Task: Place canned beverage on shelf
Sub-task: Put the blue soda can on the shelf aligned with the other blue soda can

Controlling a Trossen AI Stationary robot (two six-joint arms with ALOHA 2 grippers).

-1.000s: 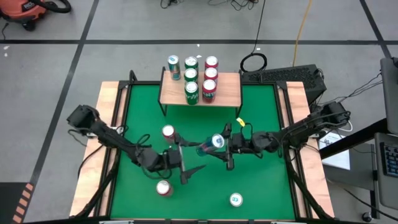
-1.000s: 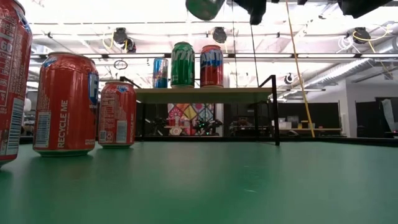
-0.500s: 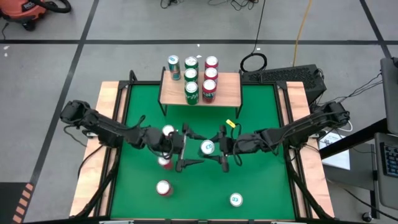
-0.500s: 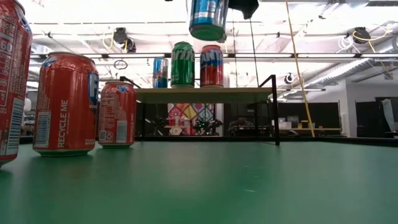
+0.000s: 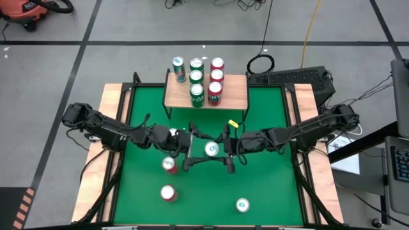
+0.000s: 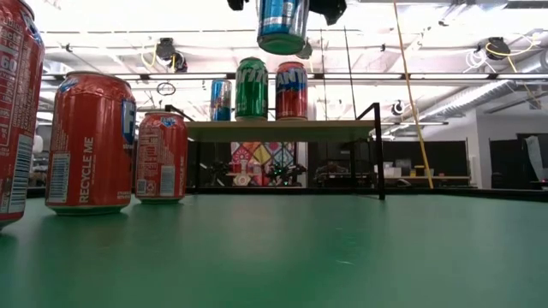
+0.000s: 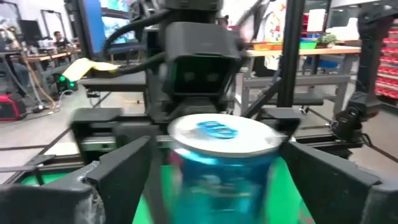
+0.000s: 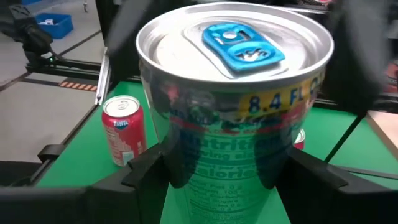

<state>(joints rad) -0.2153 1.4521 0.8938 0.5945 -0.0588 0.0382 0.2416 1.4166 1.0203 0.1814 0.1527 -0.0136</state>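
A blue-and-silver can (image 5: 211,149) hangs upright high over the middle of the green table (image 5: 268,185); it also shows at the top of the low view (image 6: 282,24). My right gripper (image 5: 221,151) comes in from the table's right and is shut on it. My left gripper (image 5: 200,150) faces it from the left, open, one finger on each side of the same can (image 7: 221,168) with gaps showing. The shelf (image 5: 236,89), a wooden plank on black legs, stands at the far edge and carries several upright cans (image 5: 197,94). My right gripper pinches the can's side wall (image 8: 180,168) between its two fingers (image 8: 144,174), about halfway down the can. The fingers come nearly level from the table's right. The can stands upright, tab end up, lifted well clear of the table.
Two red cans (image 5: 169,165) (image 5: 167,193) and a green one (image 5: 242,205) stand on the near half of the table; another red can (image 5: 172,133) sits under my left arm. The right end of the shelf's plank is bare. Wooden borders edge the table.
My right gripper has turned the can from tilted to upright and lowered it a little. My left gripper has shifted a little toward the far edge, and its fingers now stand on either side of the can.
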